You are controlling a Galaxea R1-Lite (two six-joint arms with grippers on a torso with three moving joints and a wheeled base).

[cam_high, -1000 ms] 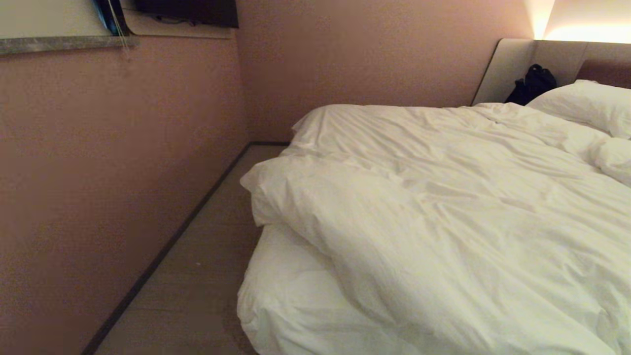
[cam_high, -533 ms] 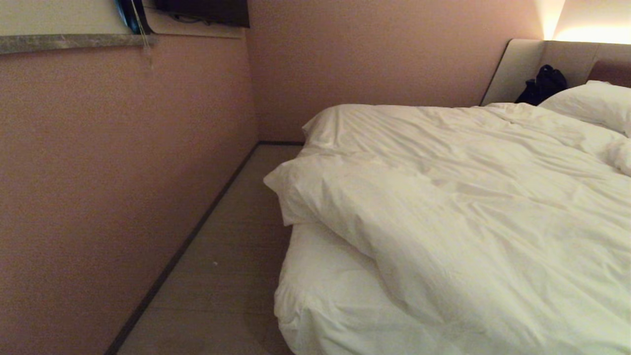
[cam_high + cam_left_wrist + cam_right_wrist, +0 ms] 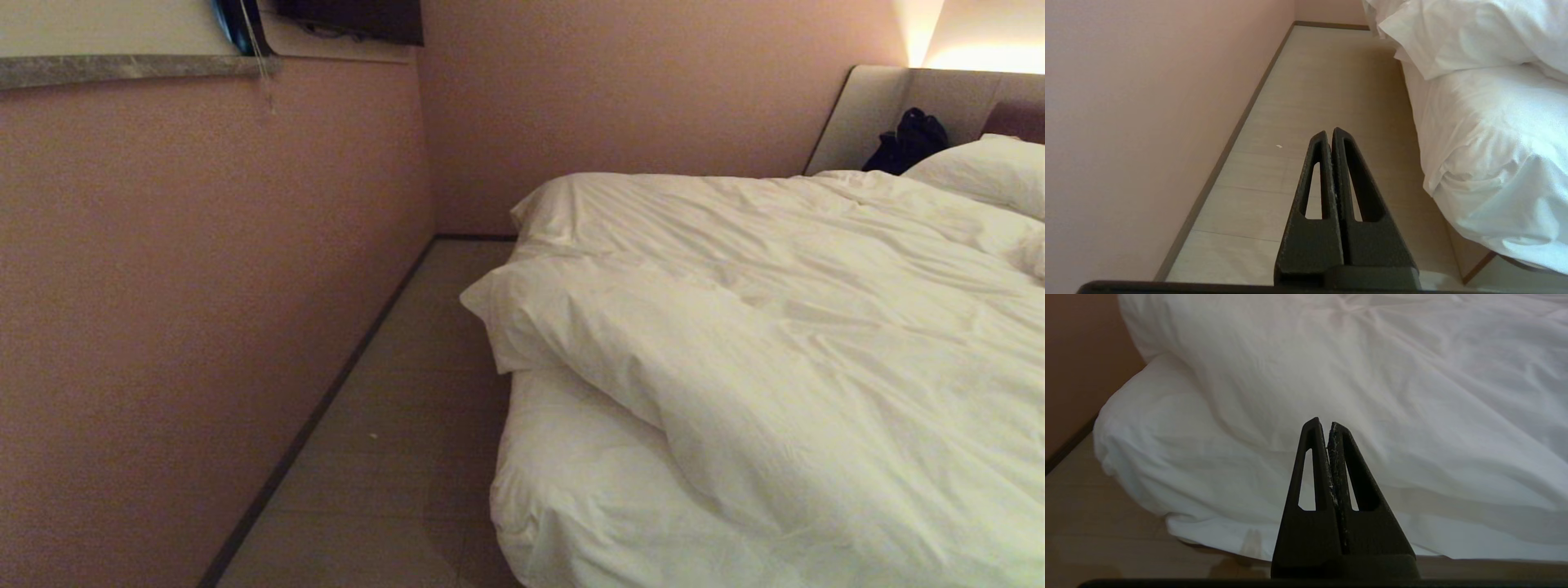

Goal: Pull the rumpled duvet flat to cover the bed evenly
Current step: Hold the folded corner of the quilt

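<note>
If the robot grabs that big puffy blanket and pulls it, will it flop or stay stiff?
Probably flop: the duvet lies in soft wrinkles and folds. It looks puffy, so likely light for its size, though its bulk may drag on the bed. Pulling one corner would likely bunch it.

A strip of bare floor point(image 3: 392, 425) runs between the pink wall point(image 3: 204, 286) and the bed point(image 3: 588, 506), narrowing toward the far corner; it is open along its length. The duvet point(image 3: 775, 343) bulges over the mattress edge, its folded corner overhanging that strip. The left gripper point(image 3: 1329, 134), fingers pressed together, hangs over the floor with open space ahead. The right gripper point(image 3: 1323, 424), also closed, faces the mattress corner and the piled duvet above it.
</note>
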